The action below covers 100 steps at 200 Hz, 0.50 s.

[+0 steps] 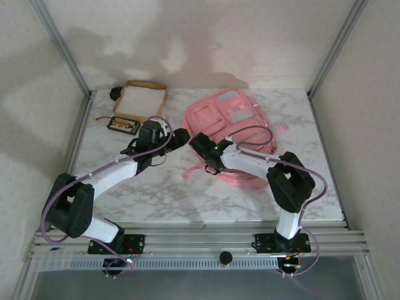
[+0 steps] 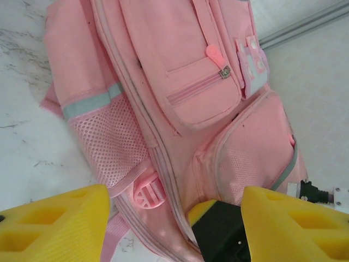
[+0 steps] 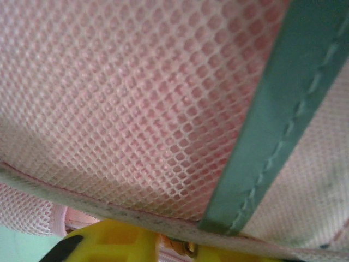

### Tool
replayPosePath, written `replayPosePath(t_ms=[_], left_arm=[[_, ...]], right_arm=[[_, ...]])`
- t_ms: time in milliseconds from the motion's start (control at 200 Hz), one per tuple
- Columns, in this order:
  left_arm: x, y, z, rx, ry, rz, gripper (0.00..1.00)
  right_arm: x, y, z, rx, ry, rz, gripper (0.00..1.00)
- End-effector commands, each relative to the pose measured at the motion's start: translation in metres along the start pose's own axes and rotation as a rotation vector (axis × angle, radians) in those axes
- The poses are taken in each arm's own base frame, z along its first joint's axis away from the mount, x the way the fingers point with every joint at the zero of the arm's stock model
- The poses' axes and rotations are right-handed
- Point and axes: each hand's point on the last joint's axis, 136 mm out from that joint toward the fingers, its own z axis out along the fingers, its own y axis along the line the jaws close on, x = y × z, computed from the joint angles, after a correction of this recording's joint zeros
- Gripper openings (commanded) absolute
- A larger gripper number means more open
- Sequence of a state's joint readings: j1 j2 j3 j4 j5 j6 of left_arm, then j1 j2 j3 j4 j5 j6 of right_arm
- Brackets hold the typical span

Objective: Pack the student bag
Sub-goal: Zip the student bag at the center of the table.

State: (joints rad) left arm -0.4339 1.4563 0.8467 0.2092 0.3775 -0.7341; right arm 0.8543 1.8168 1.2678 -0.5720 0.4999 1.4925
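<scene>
Left tool (image 2: pixel 174 221): fingers apart, hovering at the bag's near-left side. Right tool (image 3: pixel 174 248): against the mesh pocket (image 3: pixel 136 109); I cannot tell if it is clamped on the hem. Student bag (image 1: pixel 236 119) lies flat on the table (image 1: pixel 156 194), centre-right, toward the far edge. My judgement: pinch the hem only and lift slowly to open the pocket.

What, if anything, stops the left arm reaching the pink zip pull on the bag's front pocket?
Probably nothing. The zip pull lies uncovered on the student bag, straight ahead of the left gripper, whose jaws stand open. The right gripper crowds the bag's near corner, though.
</scene>
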Motion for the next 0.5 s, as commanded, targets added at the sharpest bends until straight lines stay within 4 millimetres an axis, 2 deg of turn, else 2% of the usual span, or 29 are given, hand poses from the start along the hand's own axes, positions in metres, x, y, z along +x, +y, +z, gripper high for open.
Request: replayPosePath(t_ms=[0, 185, 356, 496], left_arm=[[-0.006, 0.0, 0.001, 0.009, -0.022, -0.008, 0.65], [-0.008, -0.009, 0.004, 0.054, -0.02, -0.094, 0.65], [-0.009, -0.021, 0.019, 0.119, 0.0, -0.192, 0.65], [0.0, -0.035, 0.037, 0.164, 0.068, -0.219, 0.63]], right_arm=[[-0.023, 0.021, -0.004, -0.045, -0.062, -0.025, 0.09], [-0.014, 0.033, -0.023, -0.151, 0.042, -0.114, 0.06], [0.001, 0.018, -0.033, -0.17, 0.158, -0.192, 0.0], [-0.002, 0.01, -0.049, -0.205, 0.18, -0.243, 0.0]])
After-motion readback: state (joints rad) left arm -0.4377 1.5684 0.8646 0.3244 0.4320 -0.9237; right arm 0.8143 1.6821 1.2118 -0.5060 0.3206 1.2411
